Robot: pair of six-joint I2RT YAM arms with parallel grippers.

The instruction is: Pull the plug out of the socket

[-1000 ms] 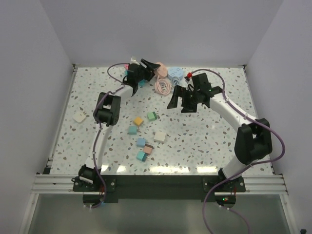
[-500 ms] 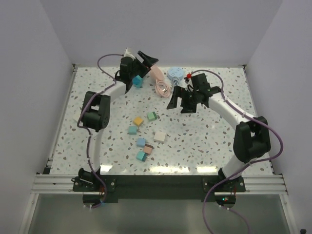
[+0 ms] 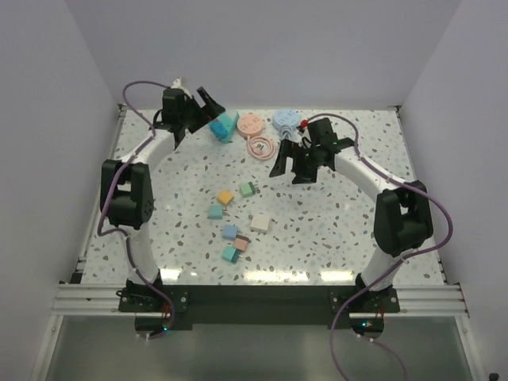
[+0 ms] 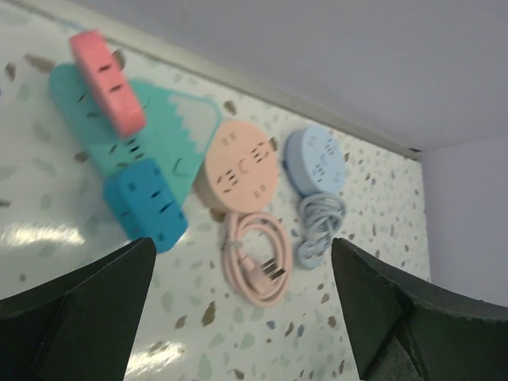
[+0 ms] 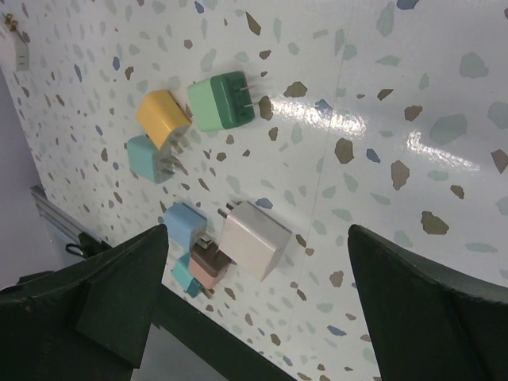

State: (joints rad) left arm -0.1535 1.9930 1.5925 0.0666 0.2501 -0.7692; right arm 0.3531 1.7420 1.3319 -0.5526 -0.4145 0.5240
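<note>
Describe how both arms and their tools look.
The left arm and right arm have white links, bulky black joints and a purple cable looping along each. The left tool and right tool are black, with broad wedge-shaped fingers. No markings visible.

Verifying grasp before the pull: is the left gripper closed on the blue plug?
No, the left gripper is open and empty.

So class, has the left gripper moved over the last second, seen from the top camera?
Yes. The left gripper has swung left, farther from the blue socket, which stayed put.
</note>
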